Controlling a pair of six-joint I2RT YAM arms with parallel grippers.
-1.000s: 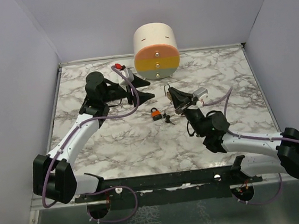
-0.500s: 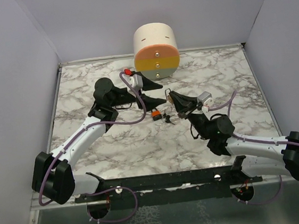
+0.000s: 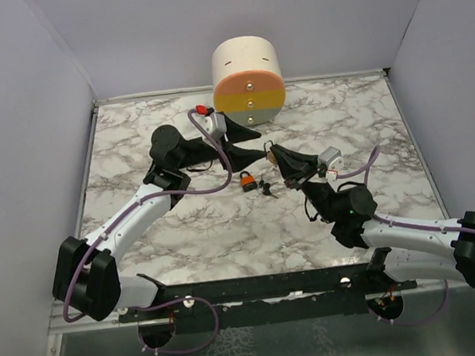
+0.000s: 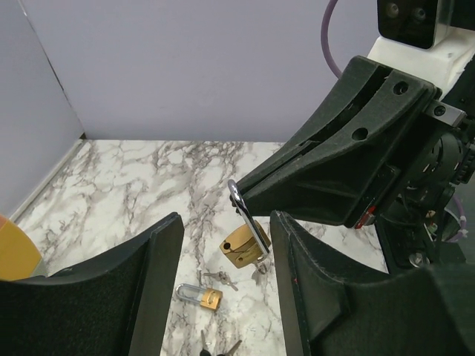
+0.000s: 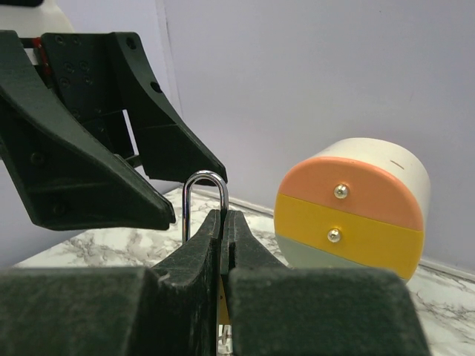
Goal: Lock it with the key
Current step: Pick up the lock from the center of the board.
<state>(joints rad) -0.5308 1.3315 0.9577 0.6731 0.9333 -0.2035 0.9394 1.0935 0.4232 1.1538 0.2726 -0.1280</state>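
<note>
A tiny black-headed key bunch (image 3: 266, 187) lies mid-bench on the white marble bench (image 3: 226, 230), just beside a small orange-and-black padlock (image 3: 245, 179), below and nearward of the spread, empty left gripper (image 3: 260, 145); the right gripper (image 5: 223, 215) is clenched on a brass padlock (image 4: 242, 251).

Two brass padlocks: a raised padlock (image 4: 243, 248) and a lying padlock (image 4: 201, 296). One key bunch (image 3: 268, 187) shows clearly from above; the left wrist view hints at perhaps two separate little clusters of keys, too small to count blade by blade. One round drawer box (image 3: 246, 62) has three coloured fronts: one orange, one yellow, one grey-green. Three knobs, one per front. Two robot arms: a left arm (image 3: 131, 216) and a right arm (image 3: 404, 230). One marble table (image 3: 202, 241).
</note>
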